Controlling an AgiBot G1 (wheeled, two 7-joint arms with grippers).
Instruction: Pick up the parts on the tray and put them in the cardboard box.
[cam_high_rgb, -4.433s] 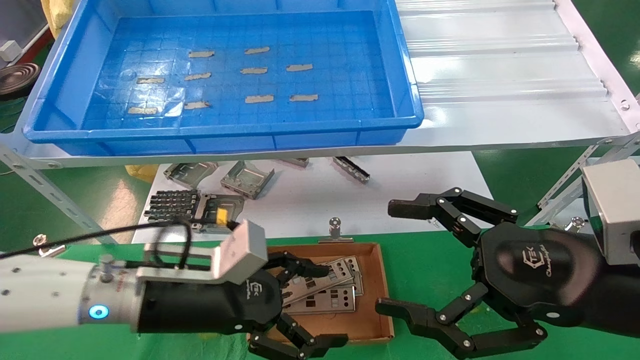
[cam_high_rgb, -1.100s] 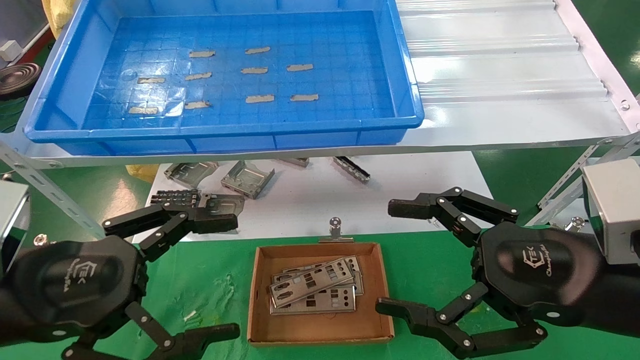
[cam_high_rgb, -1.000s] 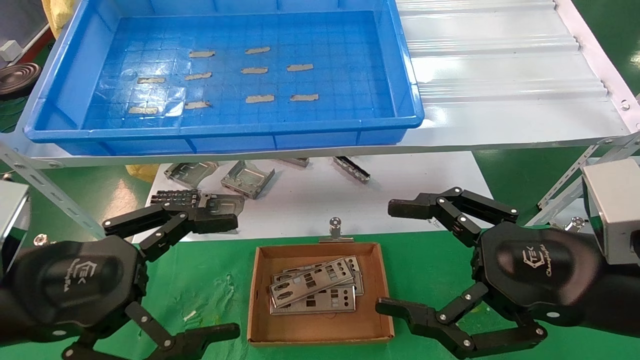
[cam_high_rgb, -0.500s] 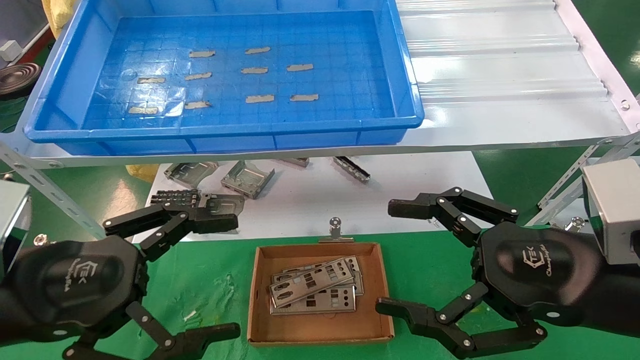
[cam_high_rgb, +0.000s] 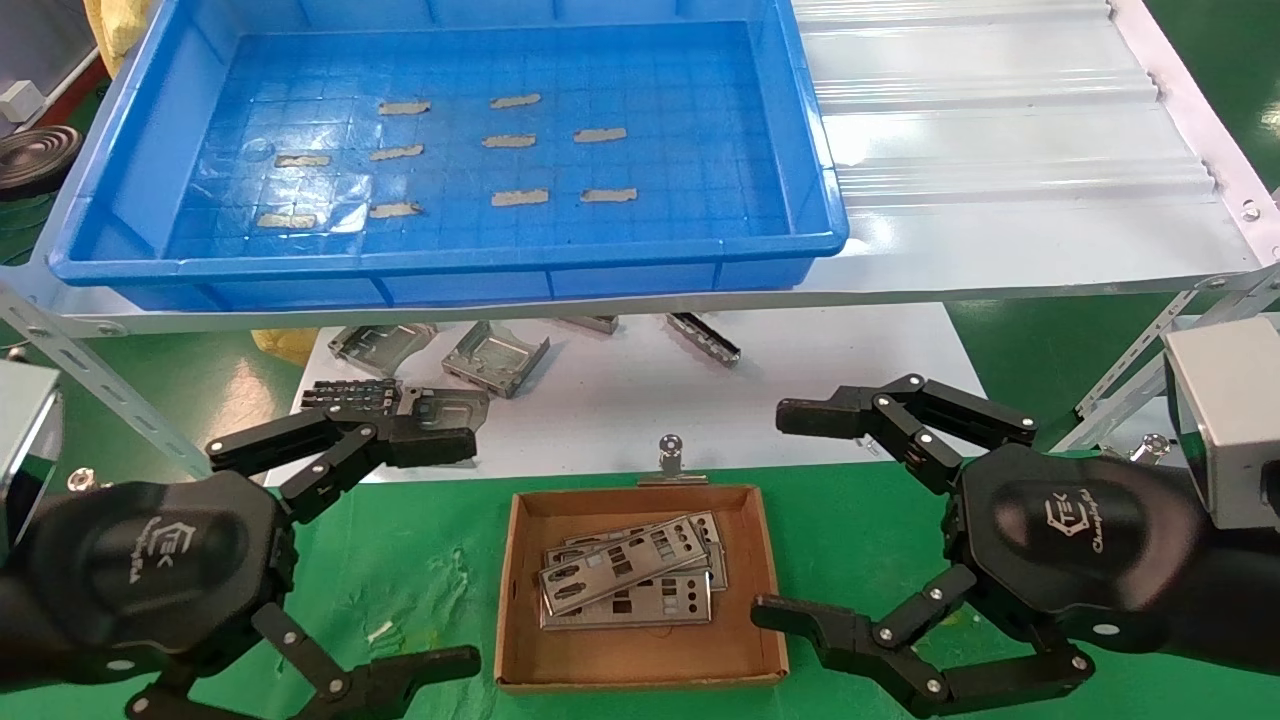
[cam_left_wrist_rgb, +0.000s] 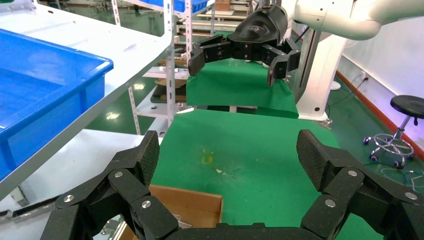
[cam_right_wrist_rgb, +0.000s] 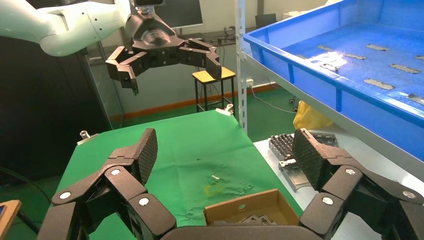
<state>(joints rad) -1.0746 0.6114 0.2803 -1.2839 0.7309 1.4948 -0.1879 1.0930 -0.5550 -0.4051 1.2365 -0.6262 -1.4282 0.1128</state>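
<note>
Thin silver-grey punched metal plates (cam_high_rgb: 628, 580) stacked in the small brown cardboard box (cam_high_rgb: 520, 640) | large blue plastic tray (cam_high_rgb: 440, 265) holds only tape strips | left gripper (cam_high_rgb: 395, 555), right gripper (cam_high_rgb: 800, 515) flank box, fingers spread, empty — task looks done

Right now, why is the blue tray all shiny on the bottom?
In the head view, lamps overhead bounce off the glossy tray floor as pale patches at its near-left part; the white sheet beside it glares too. In the right wrist view, the tray floor shows bright glare patches too.
</note>
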